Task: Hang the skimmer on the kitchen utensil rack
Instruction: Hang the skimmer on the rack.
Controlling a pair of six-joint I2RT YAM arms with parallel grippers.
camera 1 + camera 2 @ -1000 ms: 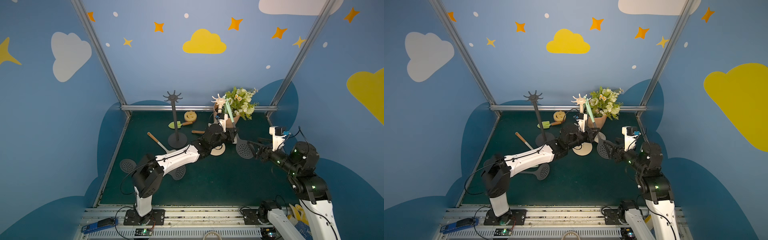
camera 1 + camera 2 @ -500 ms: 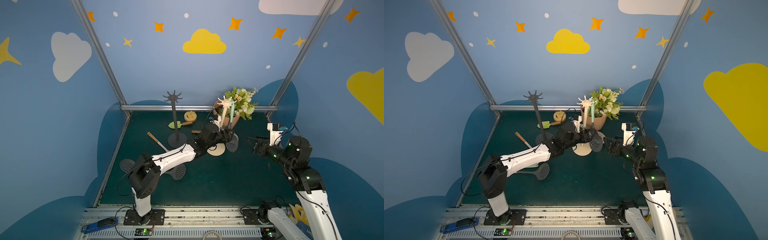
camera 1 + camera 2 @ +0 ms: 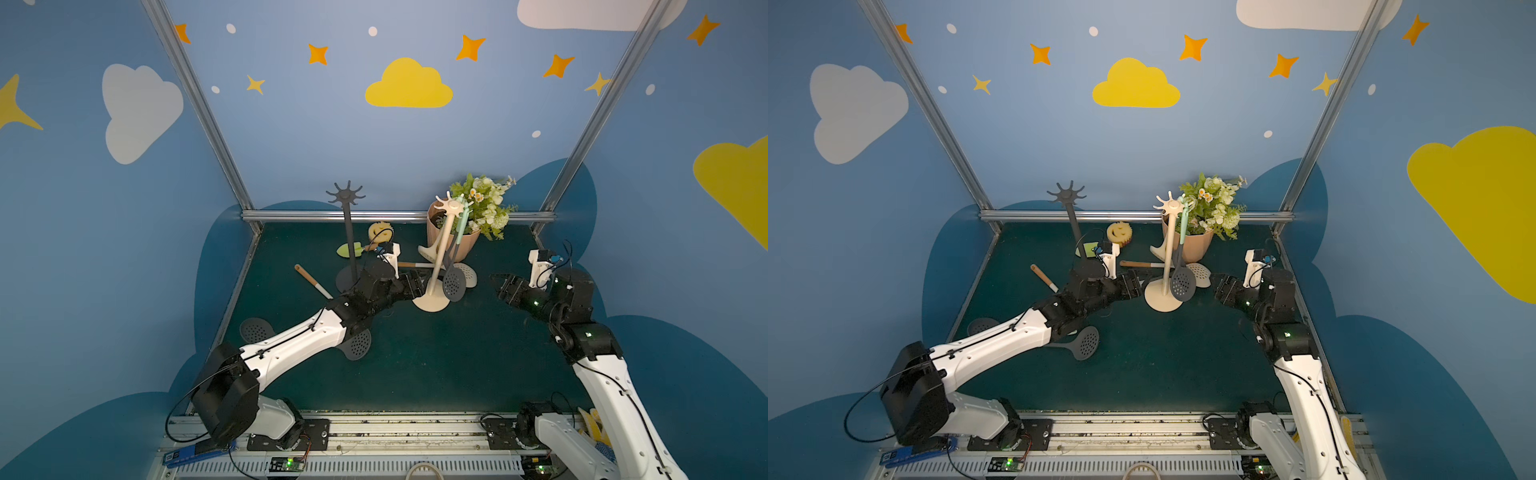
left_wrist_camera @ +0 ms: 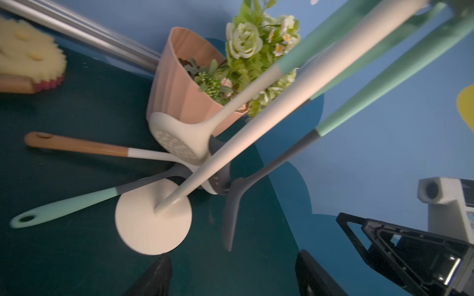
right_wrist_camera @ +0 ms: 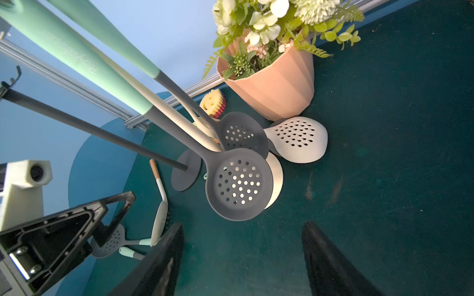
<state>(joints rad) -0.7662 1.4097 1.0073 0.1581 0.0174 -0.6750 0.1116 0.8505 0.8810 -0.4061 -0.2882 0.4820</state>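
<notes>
Skimmer [image 3: 454,286] hangs on cream rack [image 3: 428,305], toward the tabletop's [image 3: 436,374] back edge. Left fingers [image 4: 154,279] and right fingers [image 5: 331,269] spread wide, empty, flanking the rack base. Flowerpot [image 3: 469,245] crowds behind; open room toward front edge.

Both top views are lit softly and evenly, seemingly from above. The blue walls [image 3: 415,145] read bright, while the dark green surface [image 3: 415,374] stays dim and shows only faint shadows. The wide lens makes the metal posts [image 3: 195,104] splay outward toward the corners. The left wrist view is dim and smeared: the rack pole [image 4: 256,123] is motion-blurred, and the left tool [image 4: 233,256] is a dark, unfocused shape. The right wrist view is brighter, with the skimmer head [image 5: 239,185] crisp and the right tool [image 5: 243,228] black and soft-edged.
</notes>
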